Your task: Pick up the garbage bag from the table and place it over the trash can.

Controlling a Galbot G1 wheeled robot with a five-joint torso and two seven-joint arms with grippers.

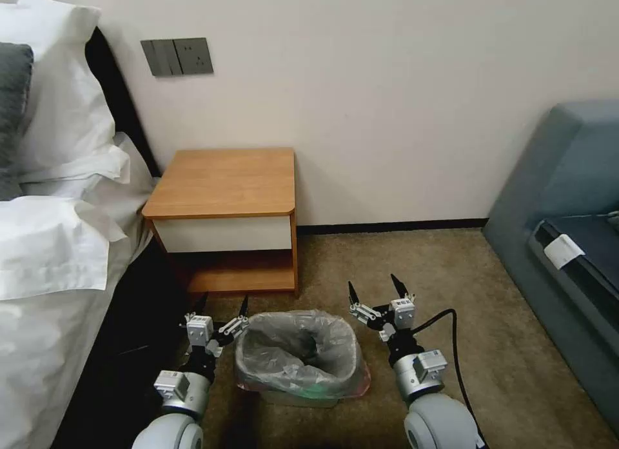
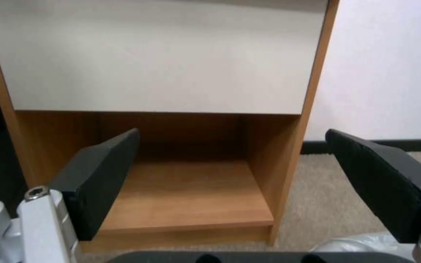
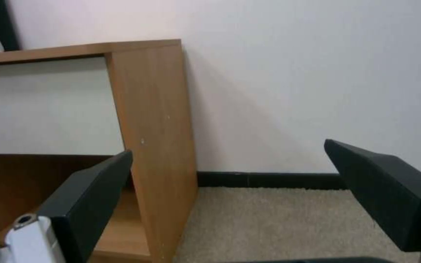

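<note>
On the carpet (image 1: 400, 255) before the robot, the head view has one bin (image 1: 298, 397) with one bag (image 1: 298, 352) already stretched over its rim, the plastic crinkled down inside and a pink-tinted edge hanging at its lower right corner. One worktop (image 1: 222, 181) stands just beyond the bin against the wall, its top bare, its white drawer front and lower shelf facing the robot. Two hands flank the bin: the left hand (image 1: 222, 304) just beside its left edge, the right hand (image 1: 376, 291) just beside its right, each with fingers spread apart and holding nothing, neither touching the plastic. A bed (image 1: 58, 229) closes in the left side and a blue-grey sofa (image 1: 567, 197) the right, with open carpet between sofa and bin. From the left wrist, the two dark fingers (image 2: 101, 182) stand wide apart before the worktop's (image 2: 313, 109) drawer front and shelf, and a bit of the bag (image 2: 361, 244) shows beside one finger. From the right wrist, the fingers (image 3: 91, 204) are likewise wide apart, facing the worktop's (image 3: 154, 146) side panel, the wall, a dark baseboard and bare carpet (image 3: 279, 226).
</note>
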